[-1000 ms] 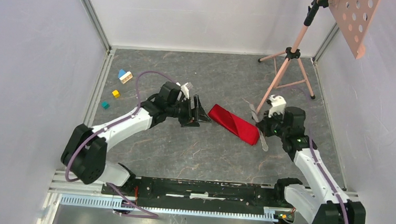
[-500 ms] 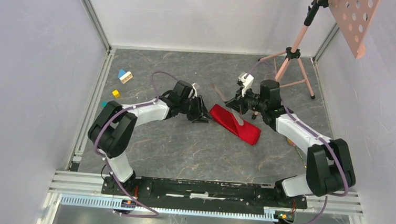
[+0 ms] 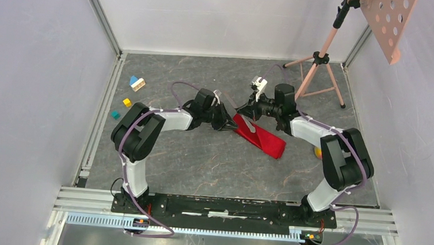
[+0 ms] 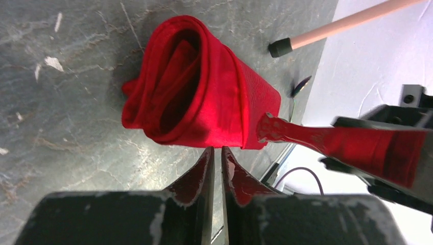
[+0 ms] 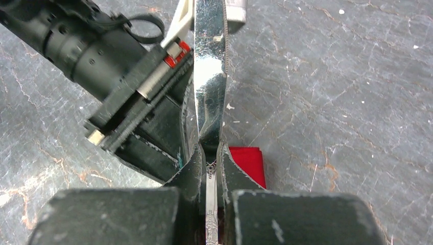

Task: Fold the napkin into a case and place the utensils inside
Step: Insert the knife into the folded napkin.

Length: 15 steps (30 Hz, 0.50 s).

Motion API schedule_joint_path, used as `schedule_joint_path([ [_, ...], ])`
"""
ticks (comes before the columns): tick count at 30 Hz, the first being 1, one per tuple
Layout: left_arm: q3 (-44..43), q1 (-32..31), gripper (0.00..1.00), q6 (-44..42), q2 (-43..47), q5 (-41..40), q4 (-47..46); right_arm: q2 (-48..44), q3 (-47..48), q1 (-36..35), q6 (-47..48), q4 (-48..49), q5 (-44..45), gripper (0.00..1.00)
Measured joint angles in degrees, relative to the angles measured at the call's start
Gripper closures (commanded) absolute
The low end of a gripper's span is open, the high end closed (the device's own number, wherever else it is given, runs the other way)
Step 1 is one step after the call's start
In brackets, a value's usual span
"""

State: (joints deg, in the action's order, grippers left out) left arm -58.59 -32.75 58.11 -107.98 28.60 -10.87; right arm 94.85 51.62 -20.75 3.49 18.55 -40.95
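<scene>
Two arms faced each other at the open end of the red case [image 3: 261, 138], which lay flat on the grey table [image 3: 200, 162] a little right of centre, its long side slanting toward the right arm's base. The left wrist view looked straight into its rolled mouth.

The left gripper [image 4: 215, 153] sat at the lower rim of that mouth with its fingers pressed almost together. Whether a fold of cloth was caught between them could not be told. The right gripper [image 5: 210, 153] was clamped on the patterned handle of a silver knife [image 5: 209, 76], and the blade pointed past the left gripper, away from the case.

Several things could have gone wrong from there, in my judgement:

- The blade sat close beside the left gripper, so a slightly off line could have struck its fingers.
- The mouth was soft and only loosely open. A tip landing on the top layer would likely have flattened it or pushed the whole case along the table.
- The knife was held by its thin handle, so a knock could have twisted it in the grip.
</scene>
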Motion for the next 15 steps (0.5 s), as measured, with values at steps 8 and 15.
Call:
schedule_joint_path([
  [8,-0.72,0.68,0.87,0.17,-3.13,-0.04,0.35,3.76,2.05,-1.25,0.26,1.49,-1.11,0.99],
  [15,-0.72,1.49,0.87,0.17,-3.80,-0.07,0.52,6.58,5.07,-1.42,3.93,-1.99,-1.49,1.00],
])
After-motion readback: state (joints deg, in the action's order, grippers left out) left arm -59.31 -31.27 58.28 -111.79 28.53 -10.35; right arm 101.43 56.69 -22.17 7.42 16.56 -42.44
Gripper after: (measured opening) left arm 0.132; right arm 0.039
